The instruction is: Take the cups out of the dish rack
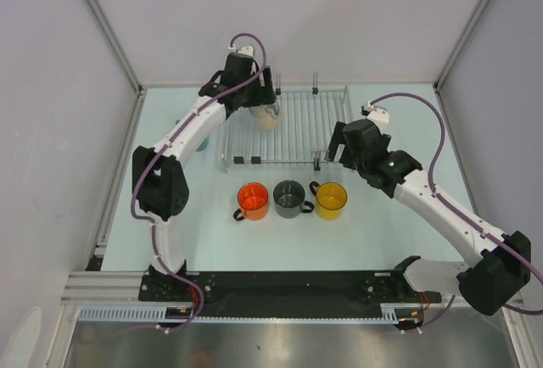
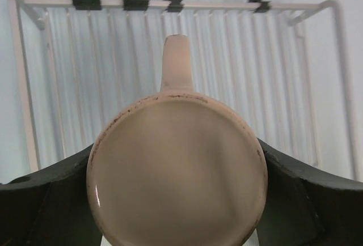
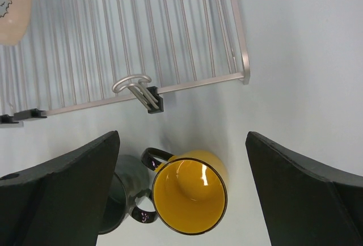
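2 white arms, black joints (purple cables alongside)

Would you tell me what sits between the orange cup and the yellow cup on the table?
The dark grey cup stands between the orange cup and yellow cup, shown in the top view.

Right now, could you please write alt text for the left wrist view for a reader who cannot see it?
A cream-beige mug fills the lower frame, one round end facing the camera, gripped between the left tool's dark fingers. Its handle points up the picture over the silver wire dish rack.
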Controlling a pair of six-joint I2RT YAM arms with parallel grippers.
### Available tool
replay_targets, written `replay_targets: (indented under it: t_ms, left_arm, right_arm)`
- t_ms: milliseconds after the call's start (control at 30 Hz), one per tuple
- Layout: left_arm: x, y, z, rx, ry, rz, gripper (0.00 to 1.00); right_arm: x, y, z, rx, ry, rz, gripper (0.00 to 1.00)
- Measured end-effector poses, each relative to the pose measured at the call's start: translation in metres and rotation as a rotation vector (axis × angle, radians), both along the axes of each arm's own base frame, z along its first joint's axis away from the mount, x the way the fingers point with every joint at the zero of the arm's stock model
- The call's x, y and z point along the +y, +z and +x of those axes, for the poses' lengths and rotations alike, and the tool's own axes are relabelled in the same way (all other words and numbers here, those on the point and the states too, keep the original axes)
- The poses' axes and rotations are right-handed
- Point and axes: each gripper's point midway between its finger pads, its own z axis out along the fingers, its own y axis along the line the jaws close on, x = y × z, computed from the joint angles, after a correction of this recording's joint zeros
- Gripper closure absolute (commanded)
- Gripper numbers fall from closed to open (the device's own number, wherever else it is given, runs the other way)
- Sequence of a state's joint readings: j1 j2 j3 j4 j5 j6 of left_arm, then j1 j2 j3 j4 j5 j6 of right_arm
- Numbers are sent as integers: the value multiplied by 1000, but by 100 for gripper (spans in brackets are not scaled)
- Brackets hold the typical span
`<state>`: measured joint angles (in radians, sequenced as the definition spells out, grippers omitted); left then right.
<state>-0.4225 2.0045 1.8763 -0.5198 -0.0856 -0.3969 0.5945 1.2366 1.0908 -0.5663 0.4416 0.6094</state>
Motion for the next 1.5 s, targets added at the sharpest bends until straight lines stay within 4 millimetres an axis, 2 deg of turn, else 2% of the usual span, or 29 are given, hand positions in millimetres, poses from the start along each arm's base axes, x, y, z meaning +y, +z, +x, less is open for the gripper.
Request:
replay_targets:
  t_ms: [133,233,333,533,633,700,900,1033,1233,1367,1500]
  left_arm:
    - [-14,32,-10,-52,-48,-127,100]
    - [-22,38,-23,-68,-84,-241,100]
    - [-29,32,-40,-59,-125,-381,100]
    - [-29,-1,-77,-17,-154,-644,100]
    - [-33,-2,-89,-31,-181,-775,100]
    - [-34,5,-96,-57,-199,-865,100]
    - [-39,51,-115,-136,-284,-1125,100]
    - [-40,56,-127,-127,-314,-1186,100]
    - [-43,36,-145,-50,-319,-1191,100]
    - [-49,38,-156,-41,-344,-1190,100]
    - [-58,56,-172,-67,-410,-1193,100]
  right_arm:
    - [-5,14,0,-46,-20,30,3]
    - [-7,20,-3,-82,-13,87,2]
    - [-9,25,-7,-111,3,157,2]
    - [-1,45,-6,-201,60,327,2]
    - [7,54,-7,-238,109,419,2]
    - [13,57,-7,-258,140,490,2]
    - [37,59,-13,-263,258,684,3]
    - [51,69,-16,-275,330,771,4]
    - [66,93,-19,-341,417,832,4]
    - [79,89,-15,-323,447,839,5]
    - [93,75,-12,-277,463,842,5]
